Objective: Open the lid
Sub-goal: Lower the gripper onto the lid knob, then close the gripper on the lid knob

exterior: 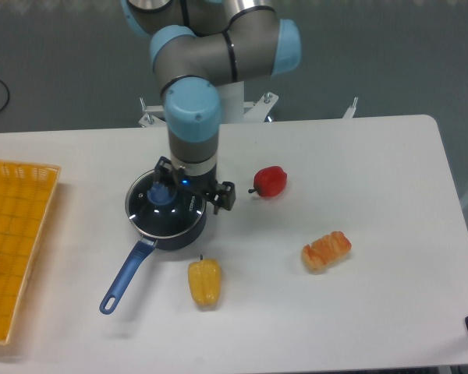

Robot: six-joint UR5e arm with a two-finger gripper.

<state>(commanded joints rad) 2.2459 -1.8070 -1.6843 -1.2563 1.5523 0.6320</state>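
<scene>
Camera view from the front shows the lid (162,204) seated on a dark blue saucepan (154,231) at the counter's (374,156) left-centre. Over its right half hangs the hand (192,191), fingers spread, one near the blue knob (161,192) and holding nothing. A red pepper (271,181), yellow pepper (204,281) and bread roll (326,249) lie apart.

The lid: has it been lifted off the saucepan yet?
No. The lid sits flat on the saucepan, its metal rim seated all round, with the claw above its right part.
</scene>
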